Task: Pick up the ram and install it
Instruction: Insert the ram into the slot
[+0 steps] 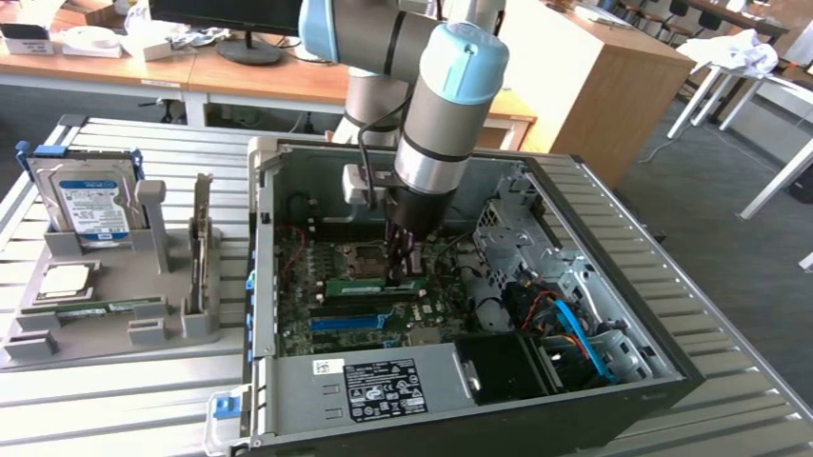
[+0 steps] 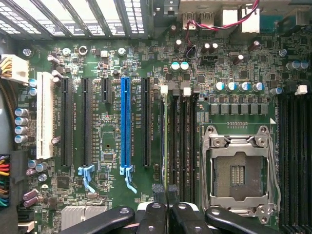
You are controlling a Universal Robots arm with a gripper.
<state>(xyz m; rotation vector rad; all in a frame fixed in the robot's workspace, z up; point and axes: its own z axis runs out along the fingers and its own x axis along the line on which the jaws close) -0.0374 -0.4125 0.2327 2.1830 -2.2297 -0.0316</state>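
Exterior view: arm drops straight down into the open PC case, gripper pinched on one end of the ram, which lies along its motherboard slot. Wrist view: fingertips squeezed together on the ram's thin edge, just beside the CPU socket

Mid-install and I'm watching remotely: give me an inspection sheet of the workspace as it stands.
Surface: slatted metal table, open PC case on it.
Job's things: ram edge-on at the memory slots beside the CPU socket; seating unclear.
Clutter: grey holder with hard drive and expansion card, on the exterior view's left.
Grippers: claw shut on the ram.
Cables: blue cables inside the case.
Surroundings: desks, monitor, wooden cabinet.
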